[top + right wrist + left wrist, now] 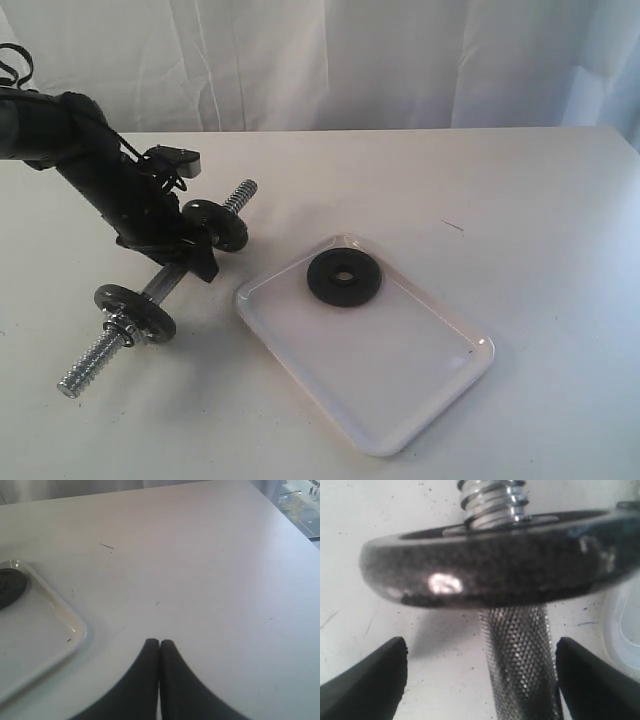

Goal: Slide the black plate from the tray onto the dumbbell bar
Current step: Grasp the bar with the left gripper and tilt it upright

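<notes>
Tray, glossy white, rectangular, rounded corners and low rim [410, 375], lay lower centre-right of the exterior frame on a white bench [540, 200]. Small flat round black plate with centre hole [344, 278] lay flat inside the tray, at its upper-left end, near the rim; nothing touched it.

Short chrome steel dumbbell bar with threaded ends and knurled middle [95, 357] lay on the bench left of the tray and apart from it, running diagonally from lower left toward upper centre-left. Two more black discs were already on the bar: lower disc [135, 312] near the lower-left threads, upper disc [215, 222] near the upper threads.

Black left arm [95, 165] came in from the upper left of the exterior frame, over the bar's middle between the two discs. In the left wrist view, the left tool [480, 645] was released, fingers [370, 680] spread wide on either side of the knurled middle and not touching it, the upper disc just ahead. It gripped nothing.

In the right wrist view, the right tool [159, 647] was clenched, fingertips pressed together with nothing between them, above bare bench near a tray corner, with an edge of the black plate visible on the tray.
</notes>
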